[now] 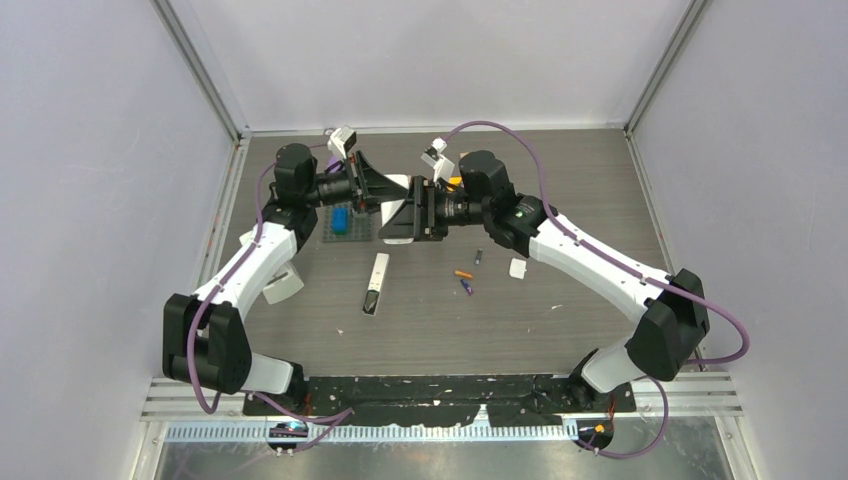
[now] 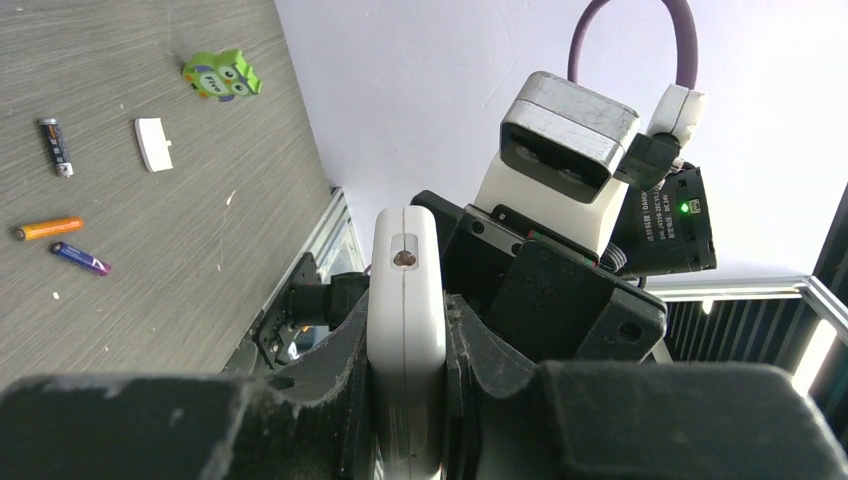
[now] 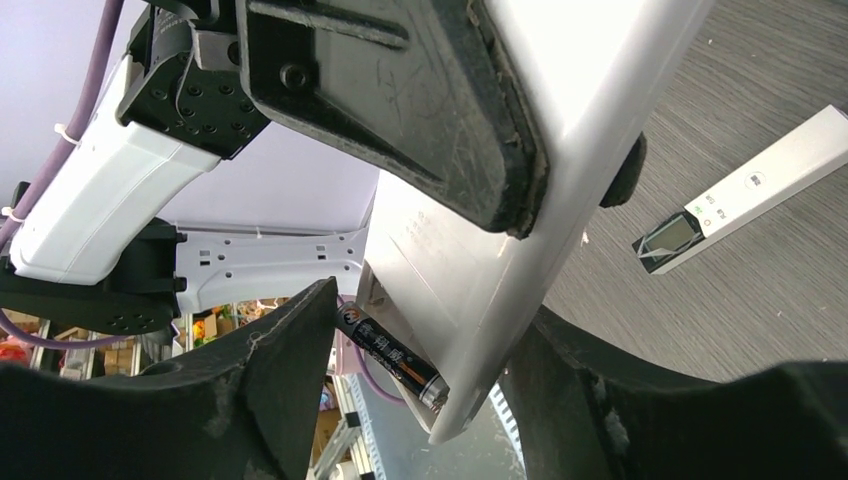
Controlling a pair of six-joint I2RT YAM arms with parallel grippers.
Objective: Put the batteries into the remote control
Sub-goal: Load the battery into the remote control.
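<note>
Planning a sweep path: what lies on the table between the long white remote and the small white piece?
Three batteries, seen in the top view: an orange battery, a blue-purple battery and a dark battery.

Remote [image 2: 406,290] base inside left claw [image 2: 408,345]

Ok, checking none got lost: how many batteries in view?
4. On the table: a dark battery, an orange battery, a blue-purple battery. A fourth battery leans against the remote control. Others possibly hidden.

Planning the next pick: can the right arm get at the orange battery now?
Probably yes: the orange battery lies in the open on the table, near the right gripper, nothing over it. That gripper is occupied at the remote, though.
</note>
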